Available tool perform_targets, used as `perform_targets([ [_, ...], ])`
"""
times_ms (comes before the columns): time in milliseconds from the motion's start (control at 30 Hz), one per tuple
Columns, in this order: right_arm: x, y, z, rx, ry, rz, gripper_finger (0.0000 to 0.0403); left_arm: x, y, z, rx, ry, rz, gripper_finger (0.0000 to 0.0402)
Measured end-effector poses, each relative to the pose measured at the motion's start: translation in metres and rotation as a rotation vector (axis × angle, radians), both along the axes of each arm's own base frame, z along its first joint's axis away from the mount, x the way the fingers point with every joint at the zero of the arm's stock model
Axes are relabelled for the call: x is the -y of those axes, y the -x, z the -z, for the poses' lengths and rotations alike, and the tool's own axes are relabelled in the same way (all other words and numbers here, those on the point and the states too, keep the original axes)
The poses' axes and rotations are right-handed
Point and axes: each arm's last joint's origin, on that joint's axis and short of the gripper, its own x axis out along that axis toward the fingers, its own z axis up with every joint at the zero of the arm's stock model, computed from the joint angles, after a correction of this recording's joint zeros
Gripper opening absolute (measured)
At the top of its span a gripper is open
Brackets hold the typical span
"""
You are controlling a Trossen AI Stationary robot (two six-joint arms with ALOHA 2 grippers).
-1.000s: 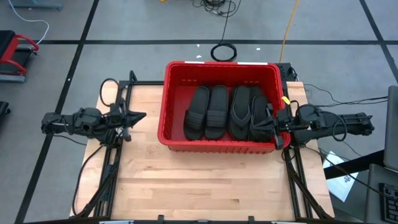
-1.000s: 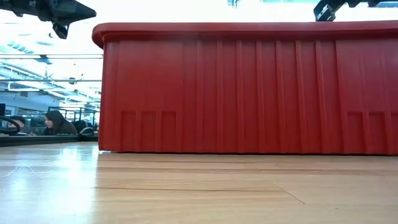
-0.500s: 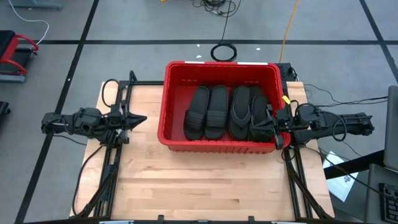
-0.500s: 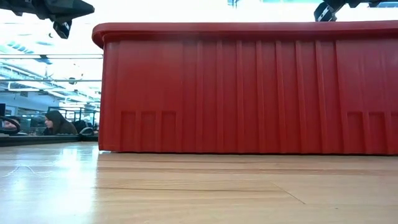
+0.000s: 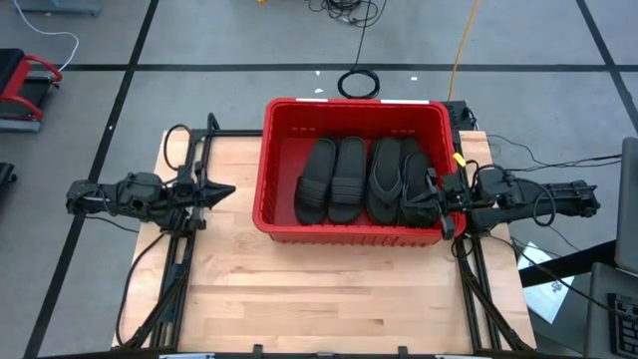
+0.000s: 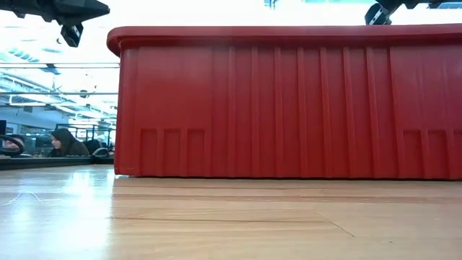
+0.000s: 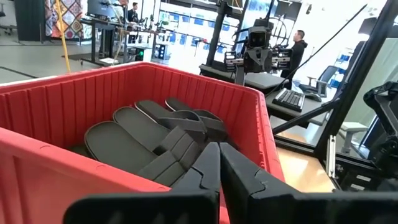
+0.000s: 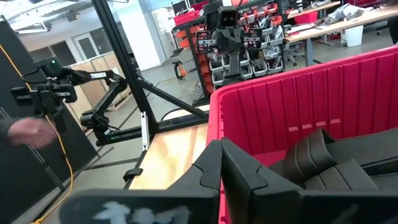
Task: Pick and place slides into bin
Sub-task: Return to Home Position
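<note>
A coiled black cable (image 5: 359, 83) lies on the floor (image 5: 249, 40) beyond the wooden table (image 5: 329, 289), a person (image 6: 66, 142) seated farther off.

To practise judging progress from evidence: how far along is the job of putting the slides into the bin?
Done: the slides lie side by side inside the bin; none shows on the table around it. In hand: nothing; the left gripper, beside the bin's left wall, and the right gripper, at its right wall, are both shut and empty. Left: seemingly only returning to rest.
</note>
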Motion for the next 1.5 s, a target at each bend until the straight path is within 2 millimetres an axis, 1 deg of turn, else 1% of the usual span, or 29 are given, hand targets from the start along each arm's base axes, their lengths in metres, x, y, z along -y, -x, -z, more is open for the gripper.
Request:
perform_targets([
  [233,0.0,0.0,0.0,0.0,0.0,0.0,0.0,0.0,0.0,0.0,0.0,-0.001,0.0,0.002],
  [367,0.0,0.0,0.0,0.0,0.001,0.0,0.0,0.0,0.0,0.0,-0.001,-0.001,0.0,0.0019],
  [667,0.0,0.0,0.0002,-0.001,0.001,0.001,0.0,0.0,0.0,0.0,-0.001,-0.002,-0.001,0.0001],
  [967,0.0,0.0,0.0003,-0.001,0.001,0.001,0.0,0.0,0.0,0.0,-0.001,-0.003,-0.001,0.002],
  [1100,0.0,-0.0001,0.0003,-0.001,0.001,0.001,0.0,0.0,0.0,0.0,-0.001,-0.003,-0.001,0.0018],
  [1333,0.0001,-0.0001,0.0003,-0.001,0.001,0.001,0.0,0.0,0.0,0.0,-0.001,-0.003,-0.001,0.0002],
  [1500,0.0,-0.0001,0.0003,-0.001,0.001,0.001,0.0,0.0,0.0,0.0,-0.001,-0.003,-0.001,0.0009],
])
